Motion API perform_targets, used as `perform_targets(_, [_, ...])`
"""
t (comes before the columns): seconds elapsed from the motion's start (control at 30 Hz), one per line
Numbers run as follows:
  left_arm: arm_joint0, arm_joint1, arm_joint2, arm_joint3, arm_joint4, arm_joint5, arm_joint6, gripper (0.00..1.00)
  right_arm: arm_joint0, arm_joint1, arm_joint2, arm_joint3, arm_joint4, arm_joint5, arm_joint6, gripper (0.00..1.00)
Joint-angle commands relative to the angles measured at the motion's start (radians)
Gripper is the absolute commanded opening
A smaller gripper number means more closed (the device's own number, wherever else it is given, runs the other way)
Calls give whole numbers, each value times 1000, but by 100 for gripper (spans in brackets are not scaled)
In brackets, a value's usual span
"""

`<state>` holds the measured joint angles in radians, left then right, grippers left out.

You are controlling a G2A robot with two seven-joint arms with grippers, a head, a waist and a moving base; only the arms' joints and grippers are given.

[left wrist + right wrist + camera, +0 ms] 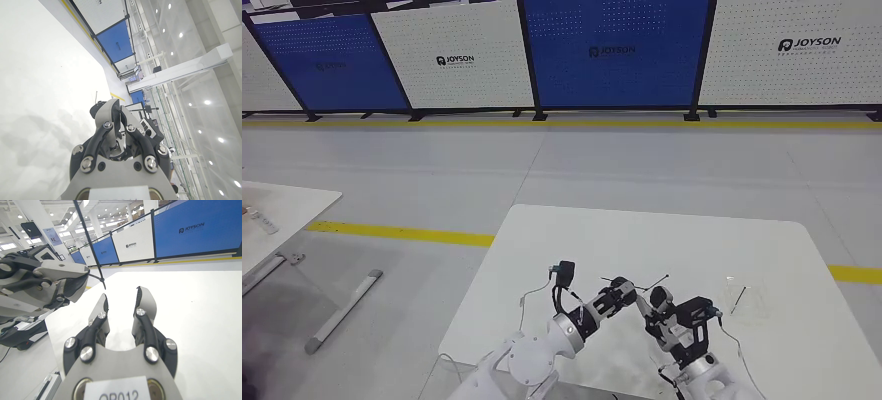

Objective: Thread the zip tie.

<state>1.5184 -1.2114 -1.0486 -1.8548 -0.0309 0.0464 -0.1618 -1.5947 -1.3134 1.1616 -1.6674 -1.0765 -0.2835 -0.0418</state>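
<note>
Bare metal, the right gripper (121, 296) stands with its jaws apart, close before the short end of the black zip tie (101, 278), ready to take it. Beyond, the left gripper (87, 274) is closed on the tie beside its head, holding it up over the white table (189, 313); the strap seems already passed through the head.

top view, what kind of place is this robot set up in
Probably a factory hall or industrial demo floor: blue and white perforated partition panels fence off the area, a yellow line runs along the grey floor, and the left wrist view shows rows of ceiling lights high overhead.
</note>
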Motion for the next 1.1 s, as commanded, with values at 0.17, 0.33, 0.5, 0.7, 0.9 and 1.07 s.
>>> perform_targets(0.17, [-5,-1,9,10,7,2,-5,0,4,2,-4,-3,6,-6,0,32])
perform_targets(0.33, [-5,-1,15,8,14,2,-8,0,6,2,-6,-9,8,-3,-8,29])
perform_targets(0.5, [-7,-1,19,11,19,2,-7,0,8,3,-11,-17,2,2,-7,27])
perform_targets(0.7, [-8,-1,23,14,25,5,-3,0,11,4,-14,-19,0,7,-6,18])
perform_targets(0.9, [-9,-1,25,14,29,7,-2,0,16,5,-17,-16,5,11,-3,0])
perform_targets(1.07, [-9,-2,26,15,27,6,1,0,17,6,-17,-11,7,12,-5,0])
